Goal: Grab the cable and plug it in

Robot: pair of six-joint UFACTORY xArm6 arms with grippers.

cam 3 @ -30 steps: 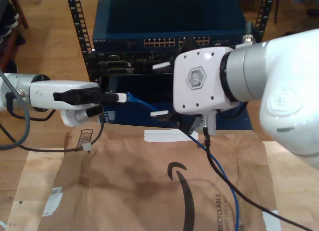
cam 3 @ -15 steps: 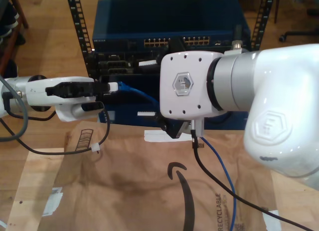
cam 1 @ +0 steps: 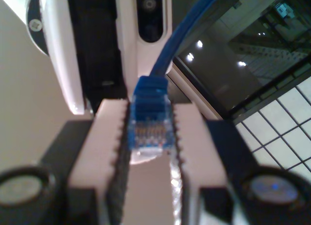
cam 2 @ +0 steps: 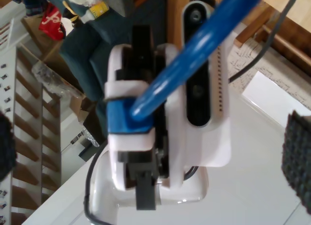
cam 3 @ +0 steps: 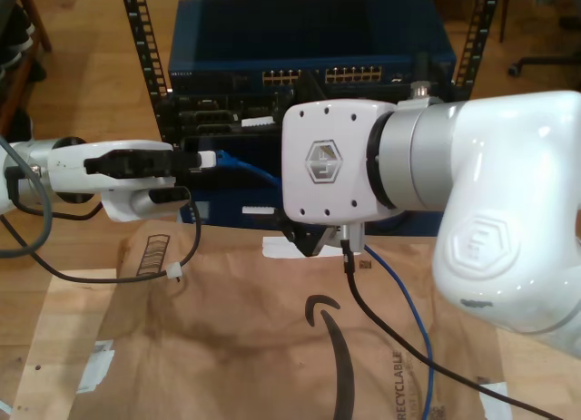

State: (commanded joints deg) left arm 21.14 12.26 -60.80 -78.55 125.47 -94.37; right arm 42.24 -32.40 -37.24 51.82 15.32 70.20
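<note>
The cable (cam 3: 400, 294) is thin and bright blue; it runs over the brown paper and up behind the big white arm. Its plug (cam 1: 148, 115) is pinched between the white fingers of my first gripper (cam 1: 148, 137), contacts facing that camera. In the exterior view my first gripper (cam 3: 214, 157) is at the left, level with the rack front, shut on the plug. My second gripper (cam 3: 259, 166), on the big arm from the exterior view's right, faces it with jaws wide open. One dark pad (cam 2: 297, 157) sits far off to the side, and the cable (cam 2: 194, 55) passes between the jaws untouched.
A blue rack unit with a row of network ports (cam 3: 309, 75) stands behind the grippers, between perforated rails (cam 3: 141, 48). Brown packing paper (cam 3: 254, 347) covers the wooden table. A thick black cable (cam 3: 390, 334) trails from the second arm across the paper.
The second arm has slid toward the exterior view's left, closing on the first gripper. The first gripper rose slightly with the plug, then held still.
</note>
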